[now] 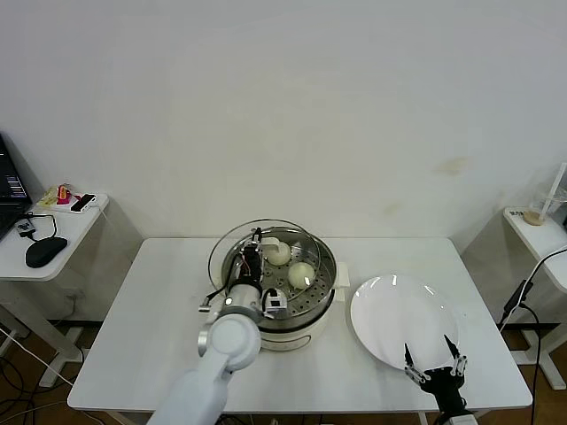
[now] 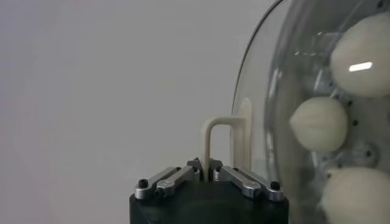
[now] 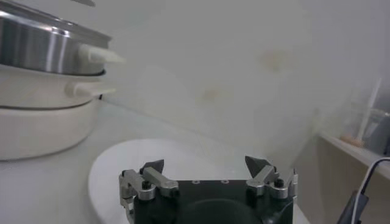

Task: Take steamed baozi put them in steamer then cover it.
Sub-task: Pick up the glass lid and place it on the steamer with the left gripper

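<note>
Hovering with fingers spread and holding nothing, right gripper point(image 1: 433, 364) idles at the near right over the near edge of the bare plate point(image 1: 390, 310). Farther in, at the table's middle, left gripper point(image 1: 253, 252) pinches the bar handle point(image 2: 218, 141) of the cover point(image 1: 232, 248), tilted above the left side of the steamer point(image 1: 312, 310), where steamed baozi point(image 1: 301, 274) sit on the tray. Risks: thin handle slipping, glass rim landing askew or squashing a bun.
</note>
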You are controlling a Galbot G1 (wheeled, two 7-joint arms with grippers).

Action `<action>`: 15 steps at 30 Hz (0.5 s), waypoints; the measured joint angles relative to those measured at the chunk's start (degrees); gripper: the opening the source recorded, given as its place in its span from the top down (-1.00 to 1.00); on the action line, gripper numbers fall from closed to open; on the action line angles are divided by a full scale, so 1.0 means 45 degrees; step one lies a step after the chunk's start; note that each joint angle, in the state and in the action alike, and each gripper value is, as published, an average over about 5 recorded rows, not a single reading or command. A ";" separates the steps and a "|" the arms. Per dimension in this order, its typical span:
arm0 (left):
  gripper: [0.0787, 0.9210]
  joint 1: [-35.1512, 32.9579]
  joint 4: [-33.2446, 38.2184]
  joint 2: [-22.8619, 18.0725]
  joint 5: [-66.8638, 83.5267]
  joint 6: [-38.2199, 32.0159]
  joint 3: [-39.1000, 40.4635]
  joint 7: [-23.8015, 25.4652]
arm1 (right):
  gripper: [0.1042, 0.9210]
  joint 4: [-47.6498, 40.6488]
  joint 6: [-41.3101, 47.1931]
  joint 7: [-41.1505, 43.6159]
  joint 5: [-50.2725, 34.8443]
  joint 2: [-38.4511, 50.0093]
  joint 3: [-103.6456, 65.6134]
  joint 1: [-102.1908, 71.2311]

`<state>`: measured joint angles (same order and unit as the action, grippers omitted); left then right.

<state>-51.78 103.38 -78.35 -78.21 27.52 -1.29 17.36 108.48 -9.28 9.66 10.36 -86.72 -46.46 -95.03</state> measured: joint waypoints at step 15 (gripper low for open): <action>0.85 0.0160 -0.0488 -0.0821 -0.0751 0.0218 0.0315 0.0417 | -0.76 -0.0257 -0.0014 -0.0050 0.0409 -0.0024 0.0181 0.0023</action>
<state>-51.06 101.18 -82.04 -81.59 28.50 0.12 19.24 107.32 -9.34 9.44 12.20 -86.83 -45.64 -94.93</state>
